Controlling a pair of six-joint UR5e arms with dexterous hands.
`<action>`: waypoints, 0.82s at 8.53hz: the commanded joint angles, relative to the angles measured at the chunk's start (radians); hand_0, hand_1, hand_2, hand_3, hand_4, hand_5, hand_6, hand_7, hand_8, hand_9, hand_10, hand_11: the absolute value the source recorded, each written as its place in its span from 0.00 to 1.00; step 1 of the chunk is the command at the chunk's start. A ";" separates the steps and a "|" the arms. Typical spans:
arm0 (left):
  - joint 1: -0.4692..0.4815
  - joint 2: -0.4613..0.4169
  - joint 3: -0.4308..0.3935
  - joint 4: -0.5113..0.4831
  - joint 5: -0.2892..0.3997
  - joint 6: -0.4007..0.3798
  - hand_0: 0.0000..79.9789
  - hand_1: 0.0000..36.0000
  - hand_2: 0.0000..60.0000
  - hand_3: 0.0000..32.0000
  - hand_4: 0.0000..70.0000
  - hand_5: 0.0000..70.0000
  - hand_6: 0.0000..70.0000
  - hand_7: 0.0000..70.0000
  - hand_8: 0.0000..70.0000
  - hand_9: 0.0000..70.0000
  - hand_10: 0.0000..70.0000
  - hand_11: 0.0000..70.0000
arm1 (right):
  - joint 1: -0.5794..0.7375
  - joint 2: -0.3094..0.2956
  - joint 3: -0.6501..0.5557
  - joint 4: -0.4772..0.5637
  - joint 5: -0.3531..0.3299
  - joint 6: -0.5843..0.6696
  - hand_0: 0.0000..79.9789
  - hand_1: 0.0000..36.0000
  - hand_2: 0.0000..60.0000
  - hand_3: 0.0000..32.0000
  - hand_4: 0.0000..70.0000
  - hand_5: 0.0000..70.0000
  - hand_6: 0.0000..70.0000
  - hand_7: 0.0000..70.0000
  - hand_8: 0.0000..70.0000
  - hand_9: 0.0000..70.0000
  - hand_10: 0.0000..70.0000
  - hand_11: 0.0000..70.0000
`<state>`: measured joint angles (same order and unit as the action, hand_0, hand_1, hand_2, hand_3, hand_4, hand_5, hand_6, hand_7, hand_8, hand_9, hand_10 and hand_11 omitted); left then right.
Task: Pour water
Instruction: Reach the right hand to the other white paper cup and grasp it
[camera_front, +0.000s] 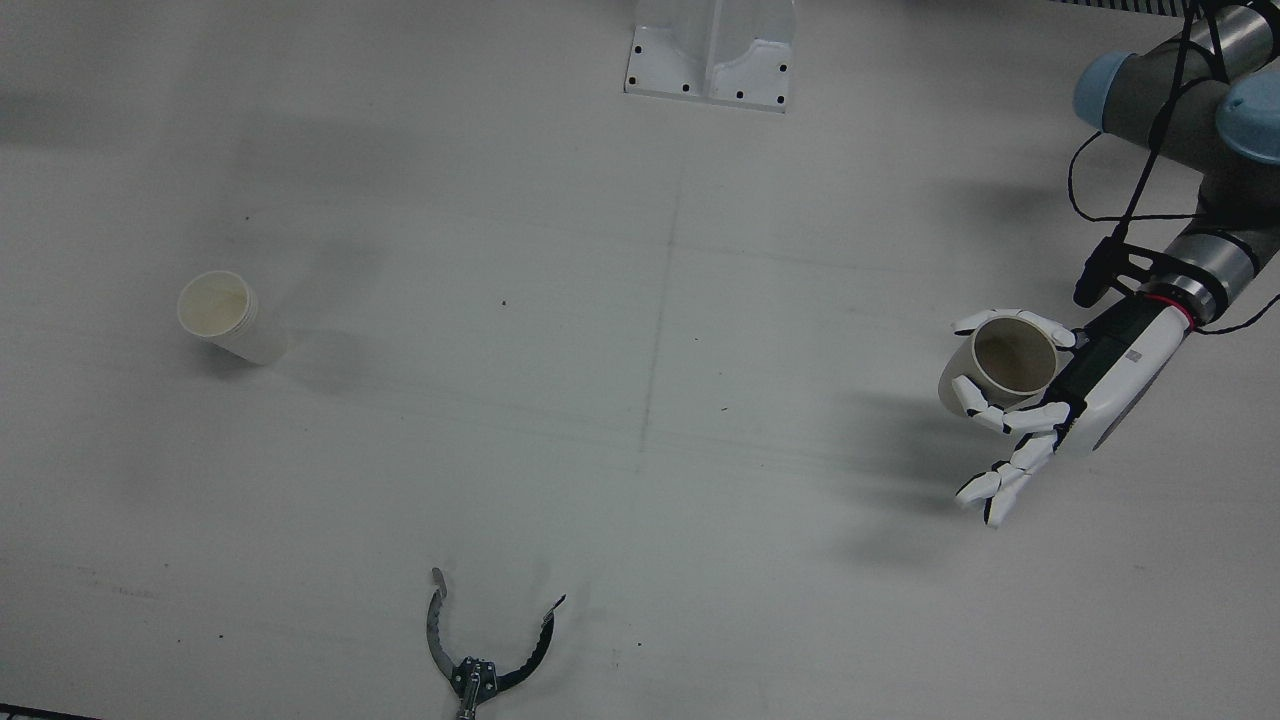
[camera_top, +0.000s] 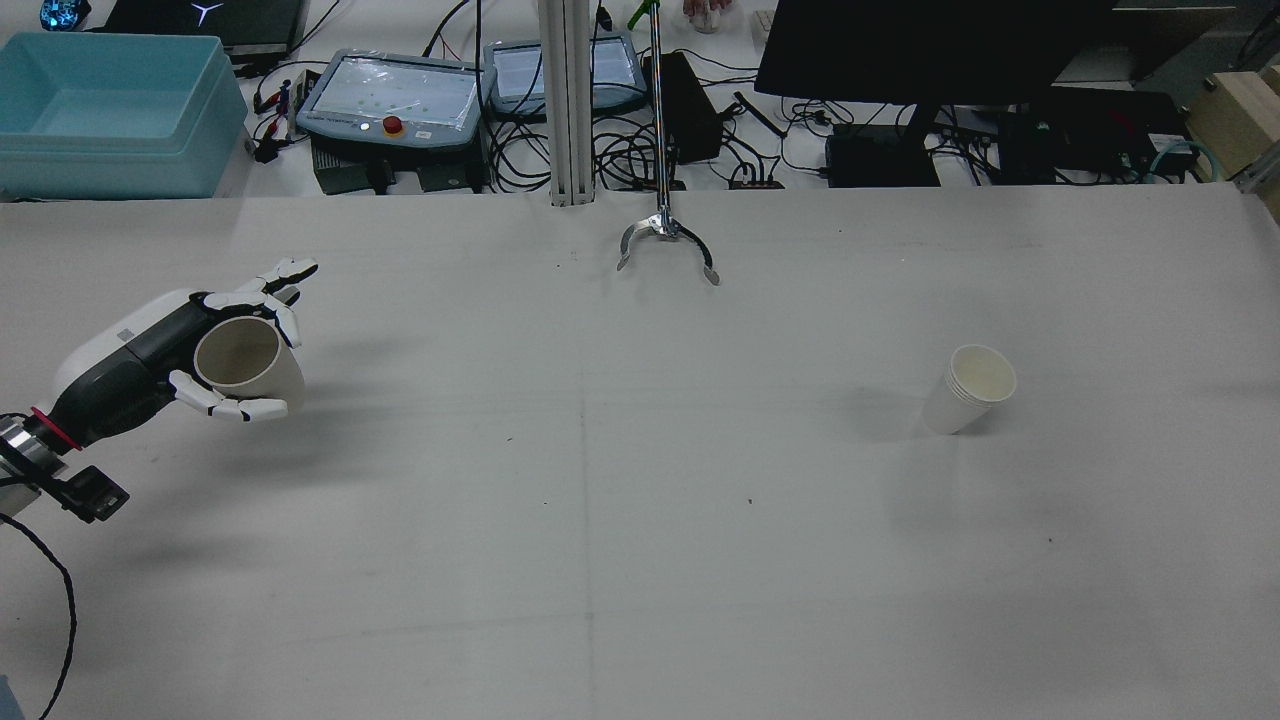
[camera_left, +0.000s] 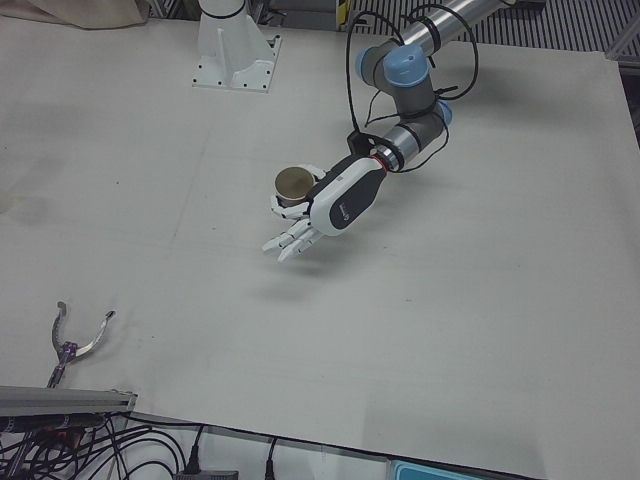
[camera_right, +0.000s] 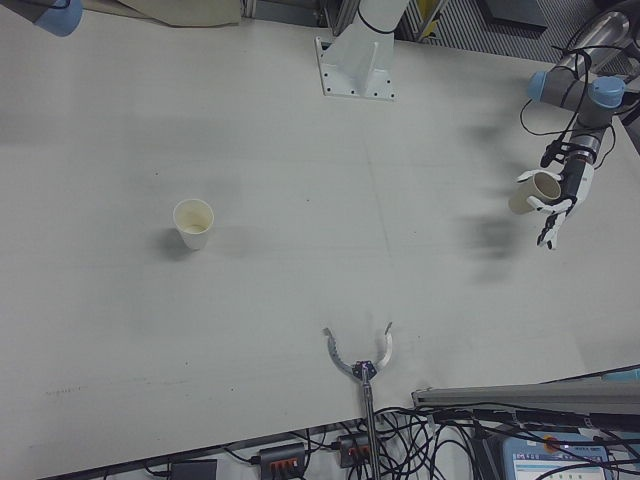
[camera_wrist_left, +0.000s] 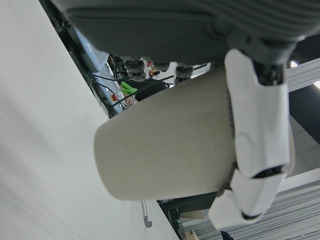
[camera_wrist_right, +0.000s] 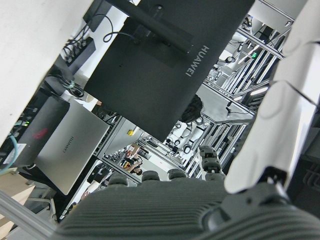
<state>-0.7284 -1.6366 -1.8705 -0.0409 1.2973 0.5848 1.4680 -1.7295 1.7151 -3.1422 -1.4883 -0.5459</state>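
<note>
While left hand (camera_top: 150, 365) grips cup (camera_top: 250, 362), inside looks empty

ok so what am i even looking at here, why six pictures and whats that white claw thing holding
It is one moment seen by six cameras. The machine is a robot with two arms, each ending in a white, many-fingered hand. Only the left hand shows from outside; it holds a paper cup roughly upright above the white table, mouth up and leaning a little.

One camera looks almost straight down, one looks from behind the robot, and two look from the operators' side. The last two sit on the hands themselves, so they lie sideways: one shows the held cup close up, the other only part of the right hand, against the monitor and desk clutter.

On the table stand a second paper cup, far from the first, and a metal grabber claw at the operators' edge.
</note>
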 joint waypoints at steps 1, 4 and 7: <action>-0.002 0.001 -0.016 0.007 0.002 -0.002 0.66 1.00 1.00 0.00 0.97 1.00 0.07 0.18 0.00 0.02 0.06 0.12 | -0.188 0.016 -0.222 0.210 0.167 0.014 0.58 0.30 0.06 0.25 0.00 0.08 0.00 0.00 0.00 0.00 0.00 0.00; -0.006 0.001 -0.016 0.009 0.000 -0.002 0.66 1.00 1.00 0.00 0.96 1.00 0.07 0.18 0.00 0.02 0.06 0.11 | -0.436 0.105 -0.224 0.215 0.360 0.047 0.58 0.31 0.07 0.28 0.00 0.09 0.00 0.00 0.00 0.00 0.00 0.00; -0.012 0.003 -0.016 0.012 0.000 -0.017 0.66 1.00 1.00 0.00 0.95 1.00 0.06 0.17 0.00 0.02 0.05 0.11 | -0.704 0.125 -0.221 0.215 0.644 0.182 0.53 0.22 0.06 0.25 0.00 0.06 0.00 0.00 0.00 0.00 0.00 0.00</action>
<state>-0.7367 -1.6342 -1.8866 -0.0307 1.2979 0.5760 0.9300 -1.6175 1.4936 -2.9273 -1.0201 -0.4523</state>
